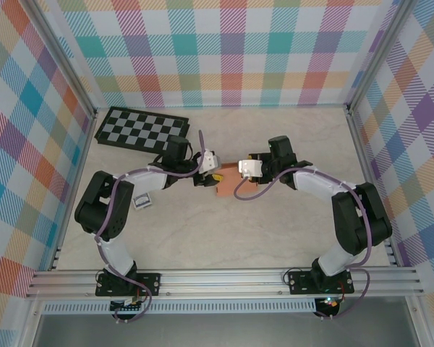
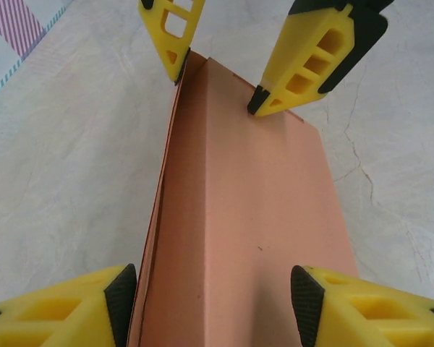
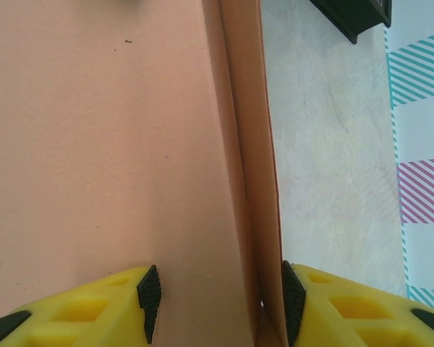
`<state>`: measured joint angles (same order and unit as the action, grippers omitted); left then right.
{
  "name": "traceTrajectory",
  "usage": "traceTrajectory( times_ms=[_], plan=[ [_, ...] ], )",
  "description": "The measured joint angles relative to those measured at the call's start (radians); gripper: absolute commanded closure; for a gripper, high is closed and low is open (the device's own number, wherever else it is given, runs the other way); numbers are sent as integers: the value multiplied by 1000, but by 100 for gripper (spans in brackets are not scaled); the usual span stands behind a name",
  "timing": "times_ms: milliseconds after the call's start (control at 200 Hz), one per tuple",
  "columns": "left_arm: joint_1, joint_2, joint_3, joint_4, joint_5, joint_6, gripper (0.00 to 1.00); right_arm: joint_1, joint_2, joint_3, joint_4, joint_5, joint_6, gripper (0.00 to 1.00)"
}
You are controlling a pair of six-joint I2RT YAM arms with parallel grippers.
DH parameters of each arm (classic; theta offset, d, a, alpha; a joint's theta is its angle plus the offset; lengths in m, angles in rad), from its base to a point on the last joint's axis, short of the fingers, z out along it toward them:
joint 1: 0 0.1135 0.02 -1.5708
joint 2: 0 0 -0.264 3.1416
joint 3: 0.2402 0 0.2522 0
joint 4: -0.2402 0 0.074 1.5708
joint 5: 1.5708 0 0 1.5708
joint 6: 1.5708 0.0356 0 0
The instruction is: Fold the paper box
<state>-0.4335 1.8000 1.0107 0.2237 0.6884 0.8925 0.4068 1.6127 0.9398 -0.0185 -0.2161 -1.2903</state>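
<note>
Left pincer [image 2: 210, 296] and right pincer [image 3: 217, 289], both spread open, straddle opposite ends of the paper box [image 2: 253, 195], probably just steadying it.

Bright even light, foreground perhaps soft.

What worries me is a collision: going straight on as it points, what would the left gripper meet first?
Probably the right gripper, facing the left gripper across the paper box, though depth is unclear.
</note>
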Motion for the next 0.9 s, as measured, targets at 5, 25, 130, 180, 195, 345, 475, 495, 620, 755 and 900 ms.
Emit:
traceTrajectory(
  times_ms=[5, 25, 130, 180, 195, 345, 475, 495, 620, 755, 900],
  plan=[
    [0, 0, 0, 2, -3, 2, 54, 0, 0, 0, 0, 0, 0, 55],
    [-2, 1, 0, 6, -12, 2, 56, 0, 0, -3, 5, 0, 2, 55],
    [-16, 1, -8, 27, -55, 16, 68, 0, 0, -14, 26, 11, 18, 61],
    [-25, 1, -13, 42, -77, 28, 70, 0, 1, -16, 26, 23, 31, 65],
    [-29, 1, -14, 44, -83, 29, 70, 0, 2, -16, 26, 24, 29, 66],
    [-65, 1, -37, 40, -140, 48, 75, 0, 15, -26, 10, 46, 50, 68],
    [-82, 1, -61, 44, -182, 47, 77, 0, 15, -42, -13, 52, 55, 69],
    [-82, 1, -63, 44, -186, 47, 77, 0, 15, -42, -16, 52, 56, 68],
    [-84, 1, -66, 47, -213, 27, 71, 0, 15, -42, -34, 51, 76, 54],
    [-63, -3, -67, 90, -209, -89, 63, -15, 6, -11, -132, -12, 112, 27],
    [0, -37, -37, 79, -221, -296, 57, -26, -48, 66, -240, -83, 170, 0]
  ],
)
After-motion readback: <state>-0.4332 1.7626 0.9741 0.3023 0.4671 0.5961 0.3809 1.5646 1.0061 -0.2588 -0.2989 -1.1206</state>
